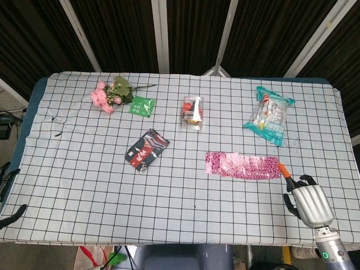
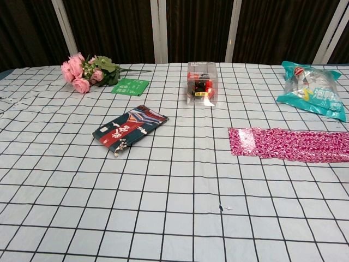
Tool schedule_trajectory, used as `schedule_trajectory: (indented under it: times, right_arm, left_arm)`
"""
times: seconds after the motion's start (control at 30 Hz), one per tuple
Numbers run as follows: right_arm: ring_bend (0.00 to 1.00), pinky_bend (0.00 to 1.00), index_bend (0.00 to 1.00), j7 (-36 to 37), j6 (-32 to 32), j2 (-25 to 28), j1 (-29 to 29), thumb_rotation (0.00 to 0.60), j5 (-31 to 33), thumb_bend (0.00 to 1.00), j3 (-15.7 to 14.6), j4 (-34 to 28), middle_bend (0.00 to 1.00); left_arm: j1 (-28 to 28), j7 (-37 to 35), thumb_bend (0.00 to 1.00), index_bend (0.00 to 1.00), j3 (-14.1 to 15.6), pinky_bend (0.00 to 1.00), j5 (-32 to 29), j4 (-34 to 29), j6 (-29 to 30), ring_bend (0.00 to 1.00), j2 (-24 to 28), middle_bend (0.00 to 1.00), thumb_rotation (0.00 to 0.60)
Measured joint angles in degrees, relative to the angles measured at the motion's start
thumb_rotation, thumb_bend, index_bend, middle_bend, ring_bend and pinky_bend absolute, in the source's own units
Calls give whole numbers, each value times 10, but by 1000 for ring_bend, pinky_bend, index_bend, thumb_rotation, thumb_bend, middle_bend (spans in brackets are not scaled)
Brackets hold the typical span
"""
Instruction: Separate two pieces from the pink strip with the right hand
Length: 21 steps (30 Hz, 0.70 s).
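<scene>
A: Where's the right robot hand (image 1: 308, 201)?
B: Head view only, over the near right corner of the worktop (image 1: 84, 185), back of the palm facing the camera, wrist and forearm running off the bottom edge. Fingers apart and pointing up-table, holding nothing. One orange-tipped finger (image 1: 284, 170) reaches furthest; its tip sits just beside the right end of the pink strip (image 1: 242, 165) (contact or not, can't tell from this angle).
A: Strip itself?
B: Lying flat on the checked cloth, right of centre, long axis running left to right, in one piece. Chest view shows it too, running off the right edge of frame; no hand visible there.
A: Left robot hand (image 1: 10, 215)?
B: Only dark finger shapes at the far left edge of the head view, off the near left corner. Too little showing to say whether spread or curled.
A: Other stuff on the cloth?
B: Teal snack bag (image 1: 270, 115) up-table of the strip, clear box (image 1: 192, 111) with red contents near the middle, dark printed packet (image 1: 147, 149) left of the strip, pink flower bunch (image 1: 109, 93) and small green packet (image 1: 142, 106) far left. All well apart from the right robot hand
</scene>
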Motion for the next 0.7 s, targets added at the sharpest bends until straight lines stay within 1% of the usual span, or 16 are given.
schedule_trajectory:
  times: [0.03,0.1,0.2,0.3,0.5,0.7]
  right_arm:
    - [729,591,26,-14,-13,-2,9,600,5,542,3,-5,677]
    - [751,613,31,-35,-34,-5,22,600,14,582,8,-14,704]
    - [785,646,46,-68,-71,-13,44,600,32,692,17,-26,743]
    - [808,681,56,-103,-113,-26,70,600,58,753,26,-35,772]
    - [826,694,60,-152,-182,-58,111,600,106,783,35,-35,790]
    - [829,694,60,-225,-229,-113,155,600,180,788,48,-25,794]
  left_arm:
    - [0,0,347,148,0,86,-1,0,0,0,0,0,600]
    - [0,-1,347,148,-1,86,-3,-1,0,0,1,0,600]
    - [0,-1,347,148,-1,86,-5,-1,-2,0,2,0,600]
    - [-1,-1,347,148,-2,86,-6,-2,-3,0,2,0,600]
    - [-3,-1,347,148,-3,86,-11,-1,-7,0,3,0,600]
    - [-4,-1,347,148,-7,86,-20,-1,-10,0,3,0,600]
